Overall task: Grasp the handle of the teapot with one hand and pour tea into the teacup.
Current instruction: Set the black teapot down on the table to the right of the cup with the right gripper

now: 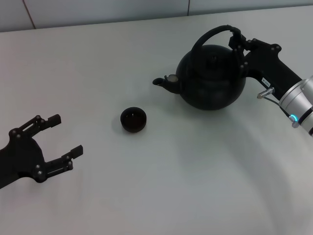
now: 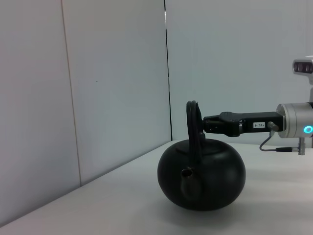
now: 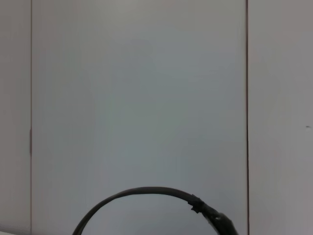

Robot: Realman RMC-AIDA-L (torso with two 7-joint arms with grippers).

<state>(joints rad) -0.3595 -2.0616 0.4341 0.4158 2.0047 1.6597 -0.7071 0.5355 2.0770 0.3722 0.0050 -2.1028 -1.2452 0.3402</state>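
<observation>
Left gripper [image 1: 57,137] is parked at the table's near left, jaws spread, idle. The teacup [image 1: 133,120] sits mid-table, just in front of the spout. The teapot [image 1: 211,77] rests upright; its handle [image 1: 208,36] is pinched by the right gripper [image 1: 238,43], presumably for tilting toward the cup.

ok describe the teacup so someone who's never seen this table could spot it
On the white table, find the large round matte black teapot that the right gripper holds by its arched handle. Just in front of its spout sits the tiny round black handleless teacup, far smaller and standing alone.
</observation>
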